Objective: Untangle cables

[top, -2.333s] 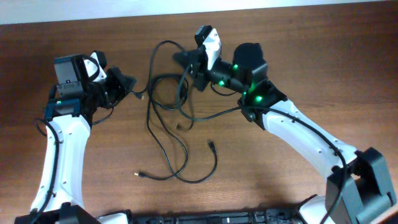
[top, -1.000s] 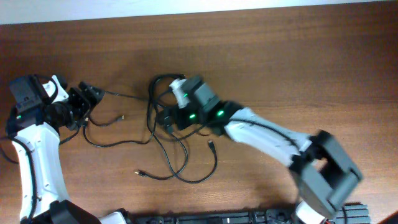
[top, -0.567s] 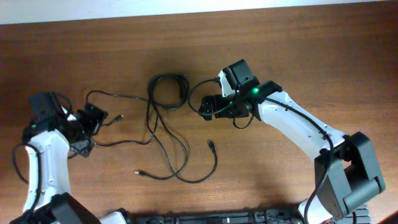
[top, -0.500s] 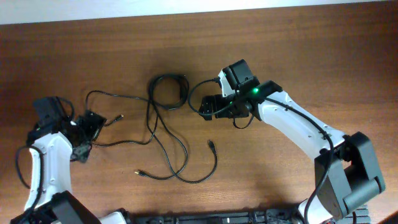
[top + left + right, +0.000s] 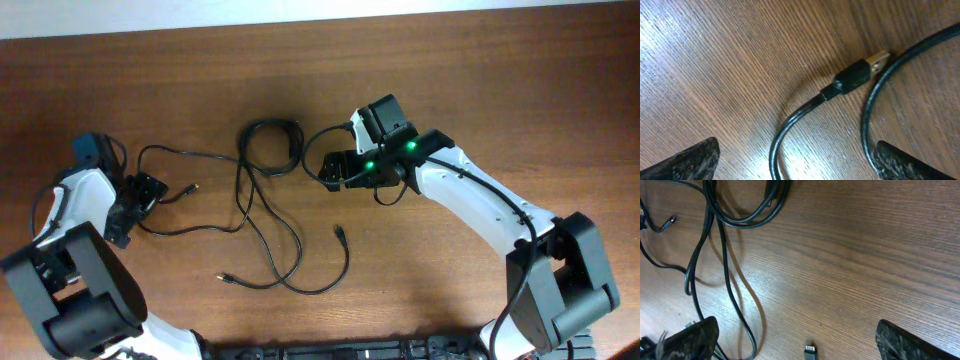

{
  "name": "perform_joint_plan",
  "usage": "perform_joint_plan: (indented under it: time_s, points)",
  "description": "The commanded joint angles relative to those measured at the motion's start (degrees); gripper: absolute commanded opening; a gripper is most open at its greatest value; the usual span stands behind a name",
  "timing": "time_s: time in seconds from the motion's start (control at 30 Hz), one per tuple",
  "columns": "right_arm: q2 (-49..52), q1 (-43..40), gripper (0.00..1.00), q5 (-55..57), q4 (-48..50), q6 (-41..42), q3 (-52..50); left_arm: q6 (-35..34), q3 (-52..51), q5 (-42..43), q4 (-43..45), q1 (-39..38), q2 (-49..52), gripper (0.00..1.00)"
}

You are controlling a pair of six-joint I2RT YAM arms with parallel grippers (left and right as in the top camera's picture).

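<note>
The cables (image 5: 268, 146) lie as thin black cords on the wooden table, a doubled loop at the top and long strands trailing down to plug ends (image 5: 341, 233). One cord runs left to a gold-tipped plug (image 5: 861, 75). My left gripper (image 5: 138, 198) hovers open over that cord (image 5: 779, 150), which passes between its fingertips (image 5: 695, 160); nothing is held. My right gripper (image 5: 328, 172) stands open just right of the loop. In the right wrist view the loop (image 5: 740, 216) lies at the upper left and a loose plug (image 5: 810, 352) between the open jaws (image 5: 800, 342).
Another plug end (image 5: 222, 279) lies near the front of the table (image 5: 520, 100). The right arm's own thin wire (image 5: 310, 150) arcs beside the cable loop. The pale back edge (image 5: 200, 15) runs along the top.
The left gripper drew one cord out to the left, then opened fully and let it lie. The right arm left the tangle and settled to its right; the left wrist has since turned.
</note>
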Motion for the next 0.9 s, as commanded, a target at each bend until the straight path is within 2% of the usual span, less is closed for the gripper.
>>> perform_joint_plan:
  time_s: [0.0, 0.1, 0.17, 0.2, 0.23, 0.27, 0.3, 0.33, 0.37, 0.4, 0.63, 0.87]
  points:
    - [-1.4, 0.3, 0.99, 0.1, 0.3, -0.6, -0.2, -2.3, 1.1, -0.6, 1.4, -0.1, 2.3, 0.99]
    - [-1.4, 0.3, 0.99, 0.1, 0.3, -0.6, -0.2, -2.9, 1.1, -0.6, 2.5, -1.0, 3.6, 0.98]
    - [-1.4, 0.3, 0.99, 0.0, 0.3, -0.6, -0.2, -2.9, 1.0, -0.6, 2.4, -2.4, 4.8, 0.76]
    - [-1.4, 0.3, 0.98, -0.2, 0.2, -0.6, -0.2, -2.9, 1.0, -0.6, 2.5, -3.5, 5.7, 0.72]
    - [-1.4, 0.3, 0.99, -0.2, 0.2, -0.6, -0.2, -2.9, 1.0, -0.6, 2.5, -4.5, 6.7, 0.72]
    - [-1.4, 0.3, 0.99, -0.2, 0.2, -0.6, -0.2, -2.9, 0.9, -0.6, 2.3, -5.1, 7.3, 0.64]
    - [-1.4, 0.3, 0.99, -0.2, 0.0, -0.6, -0.2, -2.9, 0.9, -0.6, 2.1, -5.5, 7.7, 0.53]
    - [-1.4, 0.3, 0.99, -0.2, -0.3, -0.6, -0.2, -2.9, 0.9, -0.6, 1.7, -5.6, 7.8, 0.37]
    - [-1.4, 0.3, 0.99, -0.2, -0.7, -0.6, -0.2, -2.9, 0.9, -0.6, 1.7, -5.6, 7.7, 0.15]
    - [-1.4, 0.3, 0.99, -0.1, -0.9, -0.6, -0.2, -2.9, 0.9, -0.7, 1.6, -5.6, 7.7, 0.0]
    - [-1.4, 0.3, 0.99, -0.1, -1.1, -0.6, -0.2, 0.8, 2.6, -4.5, 0.9, -5.6, 6.7, 0.0]
    - [-1.4, 0.3, 0.99, -0.1, -1.1, -0.6, -0.2, 0.8, 6.9, -4.5, 2.4, -3.8, -2.9, 0.0]
